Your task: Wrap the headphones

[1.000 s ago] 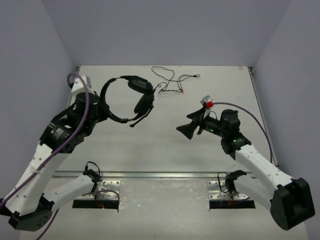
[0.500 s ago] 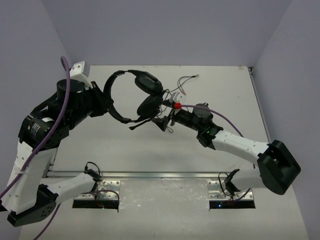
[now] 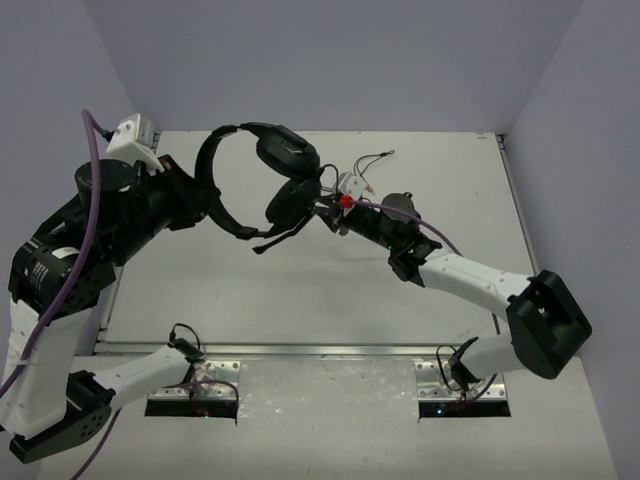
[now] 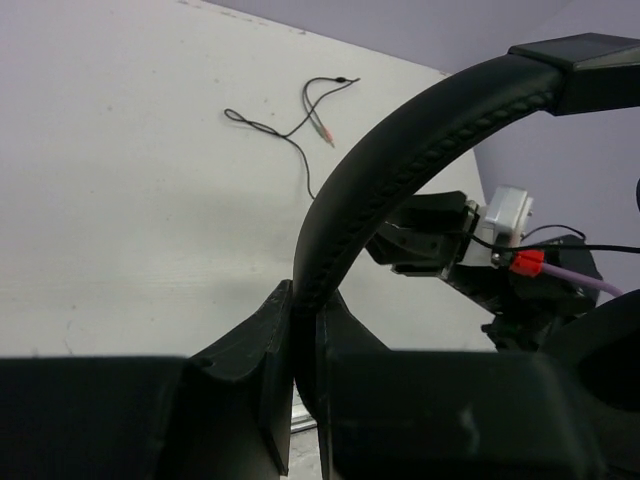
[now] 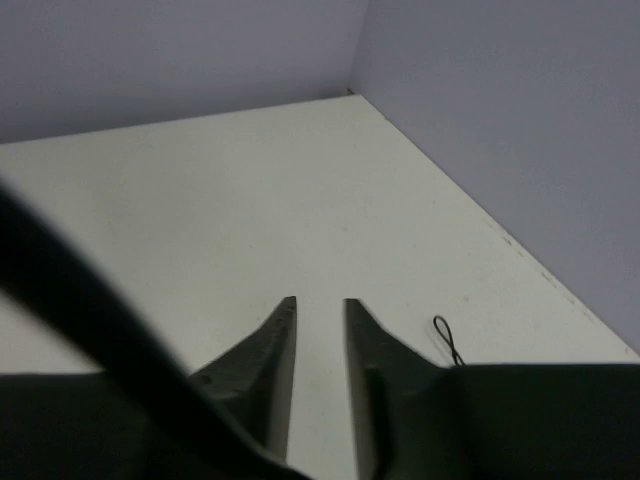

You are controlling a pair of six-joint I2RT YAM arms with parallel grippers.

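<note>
At the near edge of the white table point(image 3: 300, 300) the two arm bases sat bolted down. Up from there, the left gripper point(image 4: 305, 300) had its two black fingers pressed tight on the padded arch of the black over-ear headphones point(image 3: 288, 158). It held the whole headset off the table at left of centre, earcups toward the middle and boom mic poking down. Just beyond, the right gripper point(image 5: 318, 305) was right beside the lower earcup, its fingers a narrow gap apart with only bare table showing between them. Nothing was visibly pinched there, though a blurred dark band crossed the near corner of its wrist view. Farther back, the long thin black cable point(image 3: 365, 160) lay in loose loops near the far edge, not wound on anything. By my reading this was the opening of the wrap: headset secured, cable not yet caught. The next move would call for the right fingers to find the cable close to the earcup, nip it, and lead it round without dragging against the left grip. No box, tray or bin showed anywhere.
</note>
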